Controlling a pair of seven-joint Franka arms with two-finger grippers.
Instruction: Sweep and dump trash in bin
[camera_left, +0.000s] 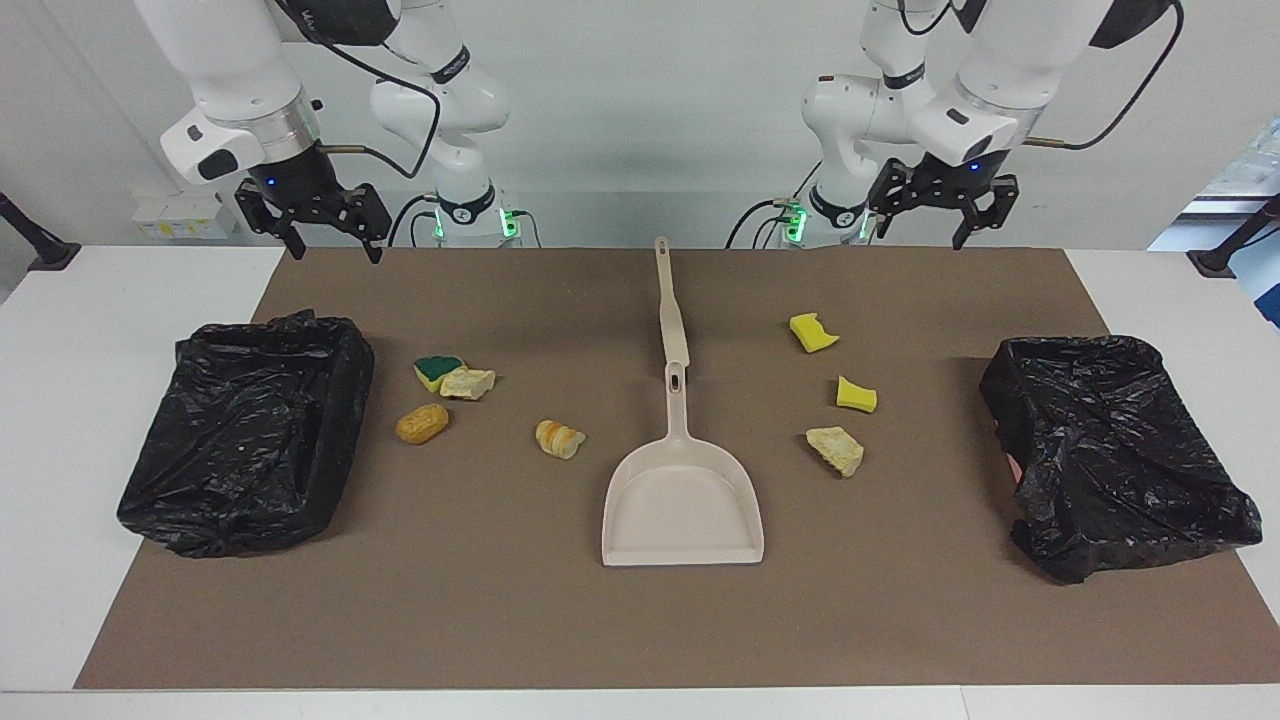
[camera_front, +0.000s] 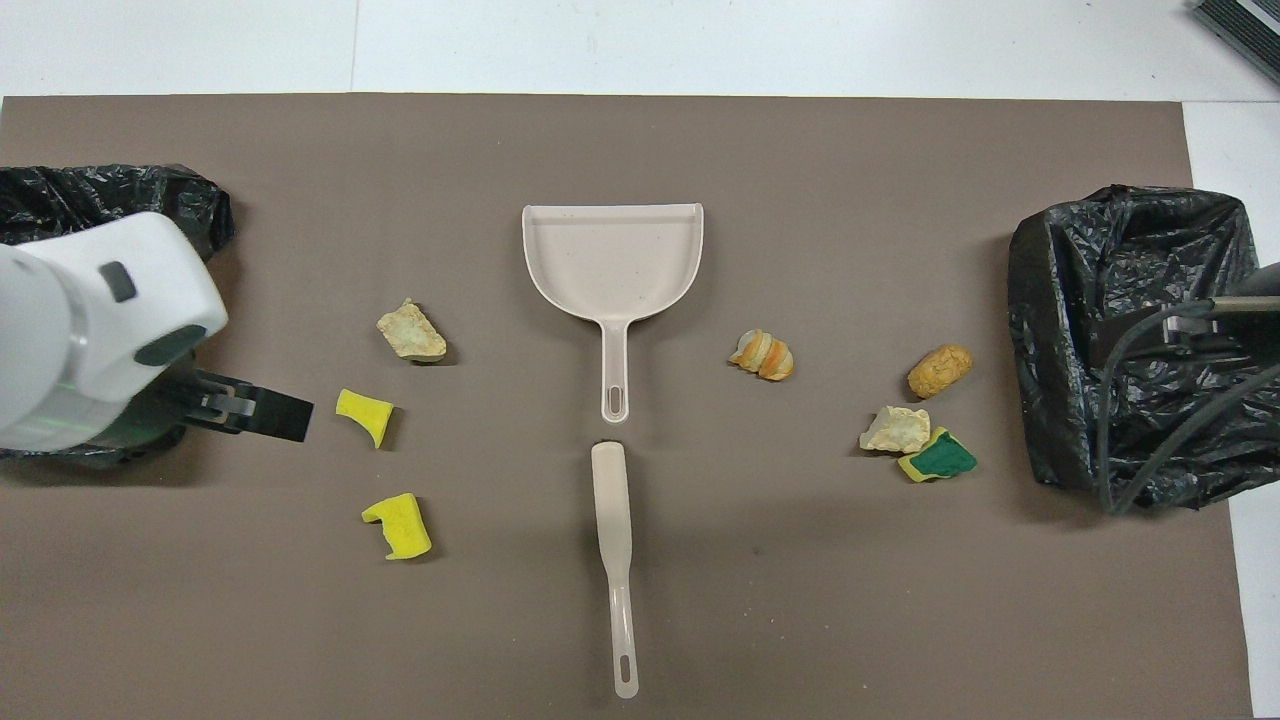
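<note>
Your right gripper (camera_left: 321, 232) waits open and empty above the desk edge; trash (camera_left: 558, 439) lies unswept either side of the dustpan (camera_left: 682, 500); your left gripper (camera_left: 943, 213), open and empty, needs the brush (camera_left: 671, 322) next.

Left arm: raised, wrist bent downward, left gripper (camera_left: 942, 215) hanging in the air, jaws apart and holding nothing.
Right arm: raised, right gripper (camera_left: 328, 232) pointing down, jaws apart, holding nothing.
</note>
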